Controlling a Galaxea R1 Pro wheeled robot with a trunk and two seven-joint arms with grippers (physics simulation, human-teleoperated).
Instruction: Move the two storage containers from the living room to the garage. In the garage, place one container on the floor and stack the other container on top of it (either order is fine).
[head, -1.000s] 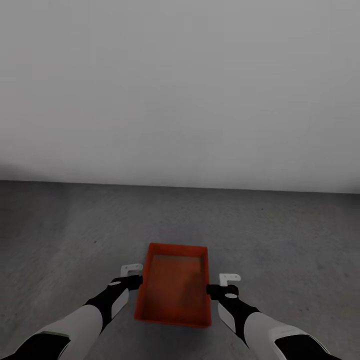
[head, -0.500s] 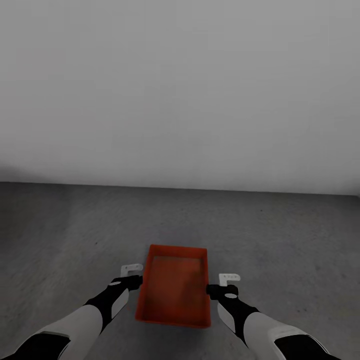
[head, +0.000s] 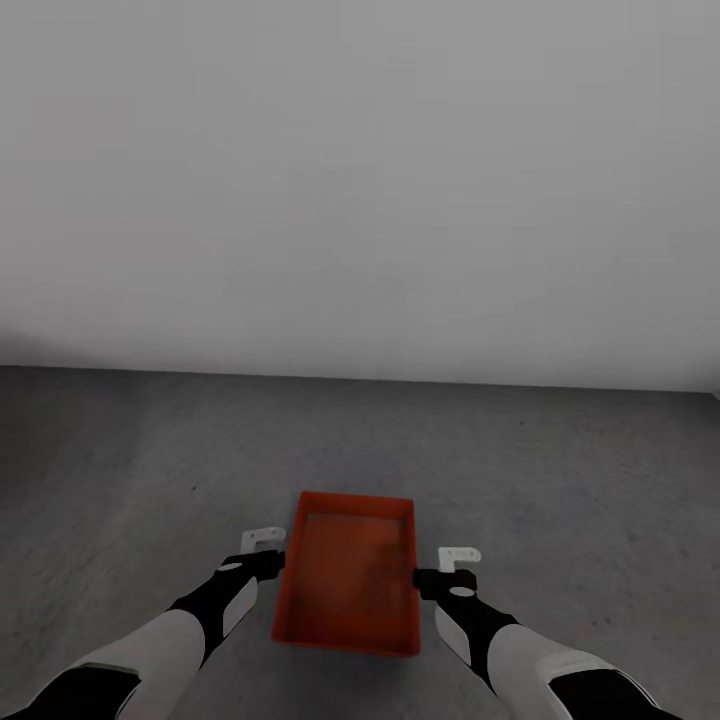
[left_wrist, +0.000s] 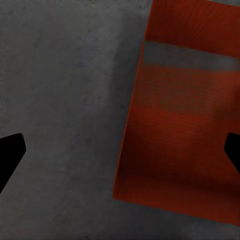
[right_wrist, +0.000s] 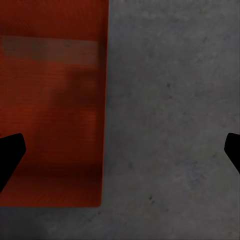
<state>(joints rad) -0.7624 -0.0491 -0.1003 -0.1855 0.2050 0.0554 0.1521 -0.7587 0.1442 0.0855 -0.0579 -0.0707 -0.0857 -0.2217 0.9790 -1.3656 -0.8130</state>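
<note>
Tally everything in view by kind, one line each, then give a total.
Orange-red storage container: 1
Grippers: 2, left gripper and right gripper
Dark concrete floor: 1
Plain pale wall: 1
Total: 5

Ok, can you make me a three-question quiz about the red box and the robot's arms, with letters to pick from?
1. Where is the box?
A. on a shelf
B. between the two arms, on the grey floor
C. inside a car

2. How many boxes can you see?
A. one
B. two
C. four

3. How do the jaws stand on the left gripper and the right gripper?
A. both wide open
B. both shut tight
C. one open, one shut

Answers:
1. B, the head view shows an arm at each long side of the box.
2. A, a single red box shows.
3. A, each wrist view shows the dark fingertips far apart, straddling a box wall.
</note>
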